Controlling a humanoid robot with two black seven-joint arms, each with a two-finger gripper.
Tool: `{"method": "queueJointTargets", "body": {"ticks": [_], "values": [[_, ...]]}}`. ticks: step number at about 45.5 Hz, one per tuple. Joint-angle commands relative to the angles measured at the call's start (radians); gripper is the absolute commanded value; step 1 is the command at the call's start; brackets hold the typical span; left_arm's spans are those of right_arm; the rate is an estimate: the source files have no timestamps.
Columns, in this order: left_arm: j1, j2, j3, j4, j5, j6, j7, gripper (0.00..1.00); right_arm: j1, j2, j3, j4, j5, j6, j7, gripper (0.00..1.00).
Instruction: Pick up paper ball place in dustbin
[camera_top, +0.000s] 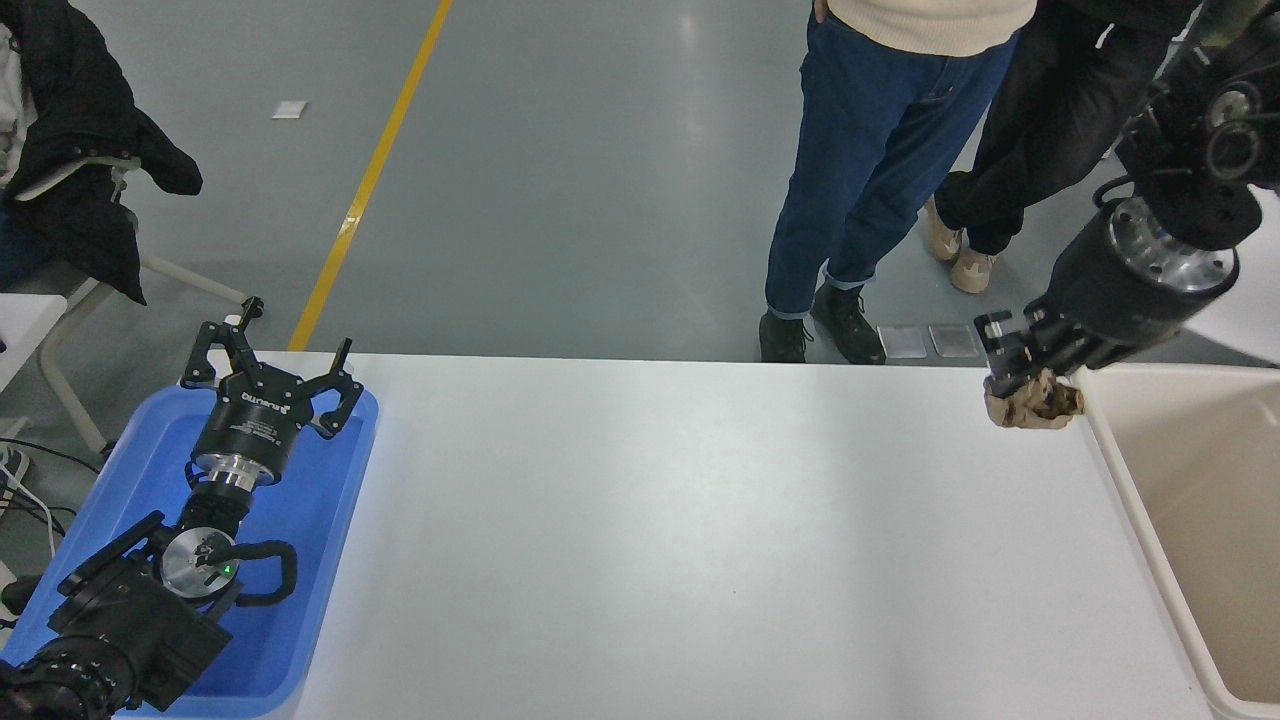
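We note right pincer pinching paper ball aloft, just beside dustbin rim, above surface | left pincer spread, parked over blue tray, well apart from dustbin

One piece of lettering is made out: white brand print on the black body of the left gripper, which is parked over the blue tray at the lower left. It is seen at an angle and upside down from the camera, and cannot be read for sure, as the letters are small and not fully clear. No print is seen on the right gripper, on the paper ball, on the dustbin or on the white surface. No numbers or signs are readable elsewhere.
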Motion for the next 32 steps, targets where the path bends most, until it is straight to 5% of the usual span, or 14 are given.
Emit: {"method": "queueJointTargets", "body": {"ticks": [1, 22, 32], "values": [[0.000, 0.001, 0.000, 0.000, 0.000, 0.000, 0.000, 1.00, 0.061, -0.006, -0.005, 0.005, 0.000, 0.019, 0.000, 0.00], [0.000, 0.001, 0.000, 0.000, 0.000, 0.000, 0.000, 1.00, 0.070, -0.015, -0.149, -0.028, -0.002, 0.019, -0.002, 0.00], [0.000, 0.001, 0.000, 0.000, 0.000, 0.000, 0.000, 1.00, -0.042, -0.239, -0.192, -0.137, -0.037, 0.019, -0.011, 0.00]]}}
